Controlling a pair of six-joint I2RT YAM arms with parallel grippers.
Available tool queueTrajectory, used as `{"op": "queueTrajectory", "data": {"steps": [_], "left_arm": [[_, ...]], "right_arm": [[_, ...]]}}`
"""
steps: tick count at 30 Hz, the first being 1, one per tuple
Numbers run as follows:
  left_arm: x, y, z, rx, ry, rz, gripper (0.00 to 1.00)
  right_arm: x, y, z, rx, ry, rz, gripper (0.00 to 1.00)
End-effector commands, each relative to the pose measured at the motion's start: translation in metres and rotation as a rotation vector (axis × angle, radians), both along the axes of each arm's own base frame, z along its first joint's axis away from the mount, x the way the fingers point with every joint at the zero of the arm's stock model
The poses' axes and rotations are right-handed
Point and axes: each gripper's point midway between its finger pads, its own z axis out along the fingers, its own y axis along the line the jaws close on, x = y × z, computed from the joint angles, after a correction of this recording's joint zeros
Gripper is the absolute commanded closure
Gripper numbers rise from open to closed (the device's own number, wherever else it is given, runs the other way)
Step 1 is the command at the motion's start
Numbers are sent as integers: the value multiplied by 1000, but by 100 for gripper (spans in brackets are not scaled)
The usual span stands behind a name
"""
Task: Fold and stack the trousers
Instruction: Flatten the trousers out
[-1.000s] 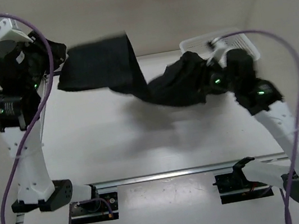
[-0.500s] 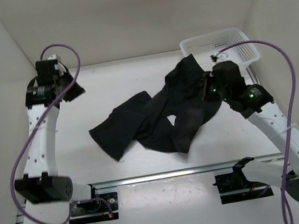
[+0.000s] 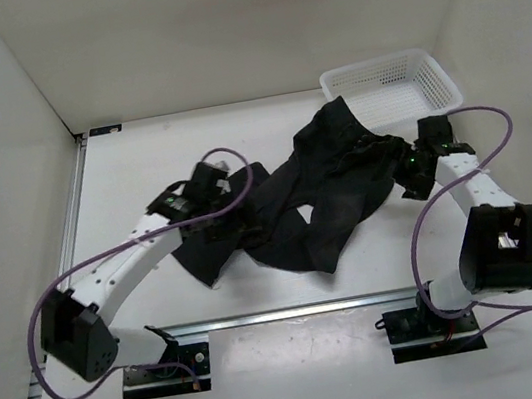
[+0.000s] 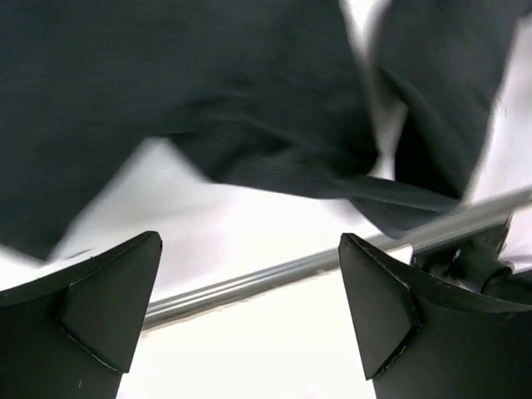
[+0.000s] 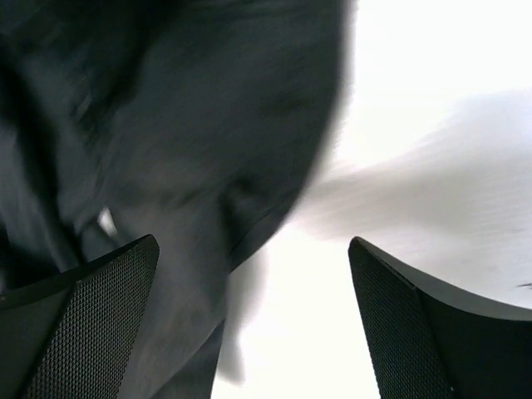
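Black trousers (image 3: 345, 187) lie crumpled, so with your left gripper (image 4: 249, 249) and right gripper (image 5: 253, 249) both spread empty, pinch opposite edges and draw them flat.

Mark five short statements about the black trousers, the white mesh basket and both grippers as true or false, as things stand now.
1. The black soft-fabric trousers are neatly folded. False: they lie crumpled and spread out on the white table.
2. The left gripper is open, with nothing between its fingers. True.
3. The right gripper is shut on the trousers. False: it is open, and the fabric lies beyond its fingers.
4. The white plastic mesh basket stands at the table's far right corner. True.
5. The trousers lie inside the basket. False: they lie on the table beside it.
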Motion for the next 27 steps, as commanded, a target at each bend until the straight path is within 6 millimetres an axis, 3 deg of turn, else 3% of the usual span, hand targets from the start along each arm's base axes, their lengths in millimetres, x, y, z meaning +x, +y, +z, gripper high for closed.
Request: {"op": "queueTrajectory", "data": {"steps": [1, 2, 4, 5, 7, 8, 10, 12, 13, 14, 15, 17, 18, 19, 20, 21, 22, 23, 24, 25, 27], "left_arm": [[10, -60, 28, -38, -116, -56, 0], [11, -74, 9, 5, -82, -82, 0], [8, -105, 12, 24, -115, -134, 0], [9, -114, -5, 61, -93, -132, 0], [13, -133, -3, 60, -107, -140, 0], [12, -141, -14, 81, -95, -162, 0], [11, -158, -9, 57, -103, -219, 6], [3, -167, -21, 59, -68, -264, 22], [-1, -170, -21, 46, -55, -287, 56], [-3, -168, -24, 47, -42, -275, 75], [-4, -166, -28, 55, -35, -275, 90], [-5, -157, -34, 66, -17, -256, 90], [-7, -155, -24, 49, -32, -255, 90], [0, -149, -14, 38, -53, -246, 90], [12, -136, -9, 34, -65, -214, 90], [20, -127, 15, -3, -111, -191, 90], [27, -116, 27, -20, -124, -173, 90], [50, -98, 43, -34, -166, -122, 90], [55, -88, 69, -73, -216, -110, 90], [63, -81, 85, -86, -254, -97, 90], [80, -65, 122, -112, -343, -69, 90]], "right_arm": [[14, -4, 0, 123, -48, -39, 0], [14, -8, -8, 107, -27, -51, 6], [21, -9, -11, 108, -21, -52, 8], [24, -9, -23, 111, 9, -53, 8], [33, -15, -37, 106, 49, -70, 6], [36, -16, -41, 108, 61, -71, 6], [42, -21, -49, 127, 67, -92, 6], [55, -23, -54, 128, 69, -93, 11], [57, -23, -60, 130, 84, -93, 17], [59, -24, -61, 130, 86, -94, 24], [65, -25, -60, 128, 74, -93, 41], [68, -25, -65, 130, 84, -93, 65], [76, -24, -57, 139, 59, -85, 92], [80, -23, -56, 149, 52, -68, 100], [82, -20, -50, 164, 48, -60, 100], [86, -19, -36, 168, 19, -53, 100], [91, -16, -8, 158, -56, -36, 100], [88, -15, 8, 159, -81, -41, 100], [86, -11, 24, 155, -116, -29, 100], [81, -10, 60, 143, -203, -21, 100], [69, 2, 91, 94, -270, 22, 100]]}}
